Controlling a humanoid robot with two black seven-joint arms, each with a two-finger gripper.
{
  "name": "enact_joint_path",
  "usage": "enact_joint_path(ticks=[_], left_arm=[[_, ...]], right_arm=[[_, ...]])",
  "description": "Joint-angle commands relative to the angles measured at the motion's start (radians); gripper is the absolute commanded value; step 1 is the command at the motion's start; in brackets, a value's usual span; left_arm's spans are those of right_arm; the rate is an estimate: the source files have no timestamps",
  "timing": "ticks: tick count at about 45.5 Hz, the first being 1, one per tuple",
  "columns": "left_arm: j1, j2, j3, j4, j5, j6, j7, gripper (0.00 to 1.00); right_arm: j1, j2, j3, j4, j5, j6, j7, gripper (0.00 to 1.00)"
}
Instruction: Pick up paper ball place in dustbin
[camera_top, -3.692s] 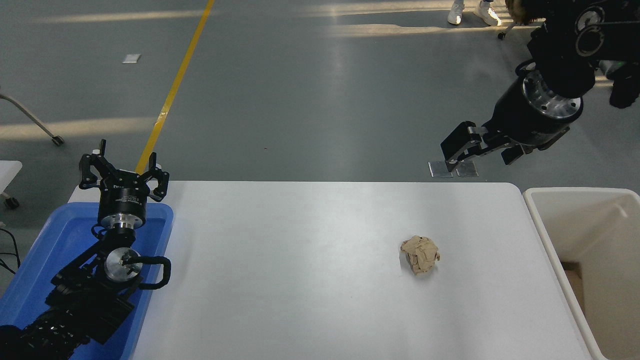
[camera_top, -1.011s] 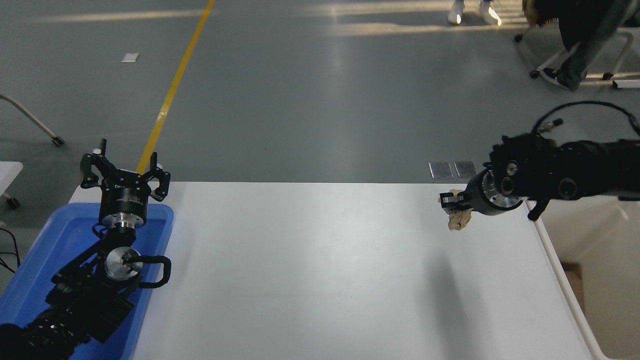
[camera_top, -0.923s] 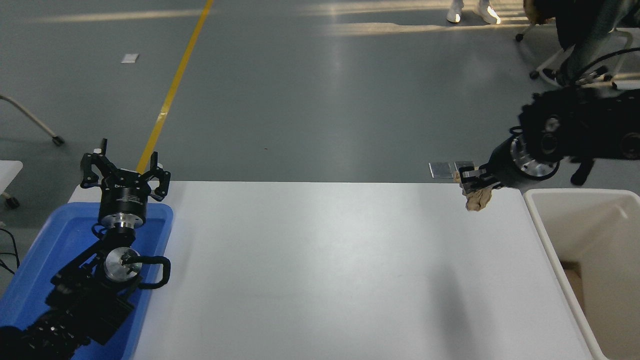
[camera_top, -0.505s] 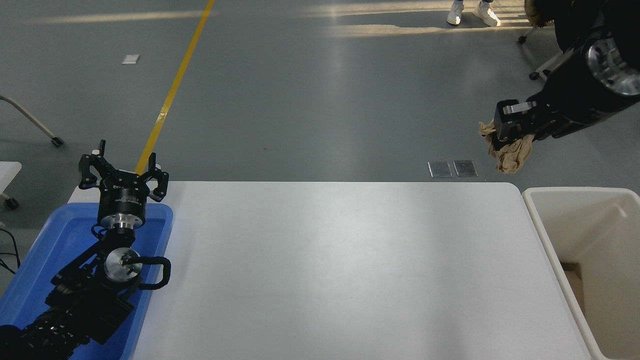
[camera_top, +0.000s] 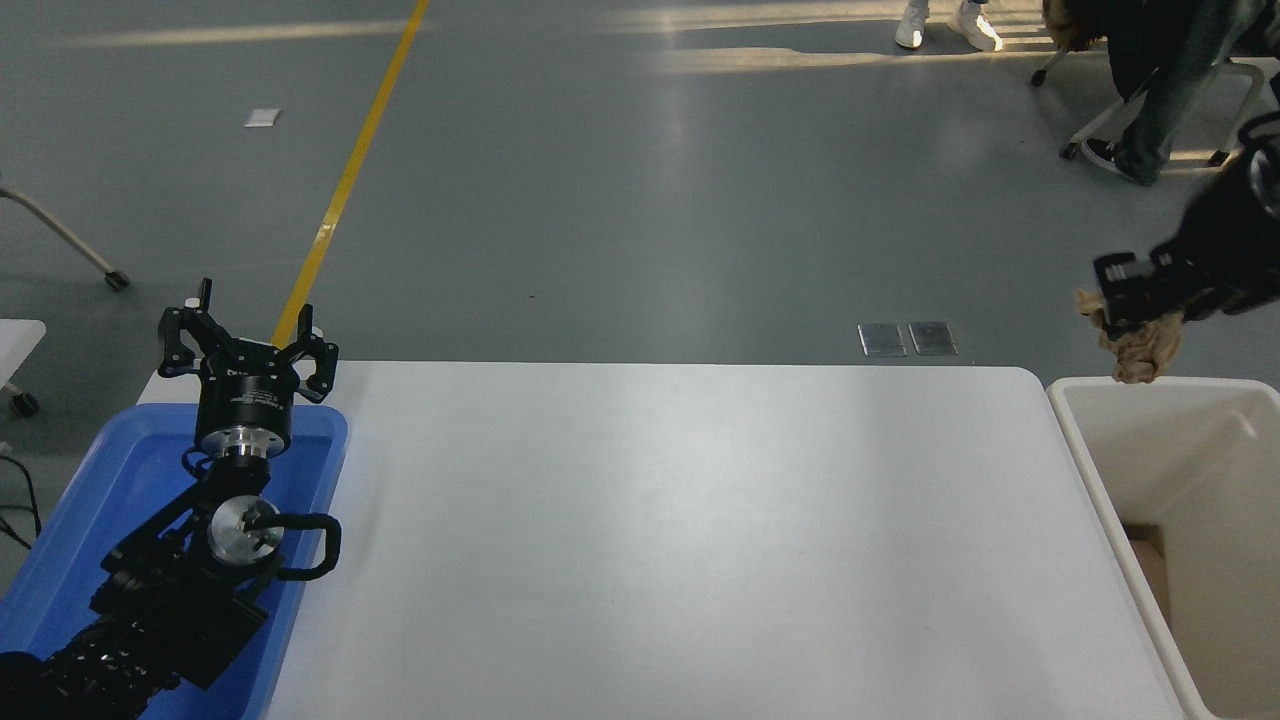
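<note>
My right gripper (camera_top: 1128, 300) comes in from the right edge, raised high, and is shut on the paper ball (camera_top: 1140, 346), a crumpled tan-brown wad that hangs below its fingers. The ball hangs at the far left corner of the dustbin (camera_top: 1080, 420), a large cream-white bin standing off the table's right end. My left gripper (camera_top: 247, 347) is open and parked at the lower left above the blue tray.
A shallow blue tray (camera_top: 80, 520) lies at the table's left end under my left arm. The white table (camera_top: 680, 540) is in the middle. A person's legs and a chair (camera_top: 1150, 110) are at the top right, with white shoes (camera_top: 940, 25) nearby.
My right gripper lifted the paper ball off the table, swung up and then right, and now holds it by the dustbin's far left corner. The left arm has not moved.
</note>
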Motion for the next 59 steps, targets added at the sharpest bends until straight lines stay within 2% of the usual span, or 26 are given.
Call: enact_joint_path(ticks=[1,4,10,13,17,20,27,35,59], left_arm=[[0.0,0.0,0.0,0.0,-0.001,0.001,0.0,0.99],[0.001,0.0,0.0,0.0,-0.001,0.001,-0.001,0.99],[0.001,0.0,0.0,0.0,-0.001,0.001,-0.001,0.99],[0.0,0.0,0.0,0.0,-0.001,0.001,-0.001,0.99],[0.0,0.0,-0.002,0.0,-0.001,0.001,-0.001,0.99],[0.0,0.0,0.0,0.0,-0.001,0.001,-0.001,0.99],[0.0,0.0,-0.002,0.0,-0.001,0.001,-0.001,0.99],[0.0,0.0,0.0,0.0,-0.001,0.001,-0.001,0.99],[-0.002,0.0,0.0,0.0,-0.001,0.001,-0.001,0.99]], right_arm=[[-0.185,-0.193,-0.032,-0.193,-0.305,-0.064,0.008,0.0],[-0.271,-0.238,-0.009,-0.277,-0.351,-0.114,0.015,0.0],[-0.529,-0.259,0.081,-0.489,-0.35,-0.234,0.054,0.0],[-0.678,-0.269,0.177,-0.604,-0.333,-0.265,0.071,0.0],[-0.897,-0.264,0.361,-0.743,-0.261,-0.274,0.072,0.0],[-1.184,-0.211,0.556,-0.91,-0.201,-0.306,0.072,0.0],[-1.426,-0.049,0.675,-1.084,-0.12,-0.366,0.071,0.0],[-1.514,0.056,0.673,-1.081,0.009,-0.42,0.058,0.0],[-1.401,0.061,0.672,-1.003,0.001,-0.417,0.058,0.0]])
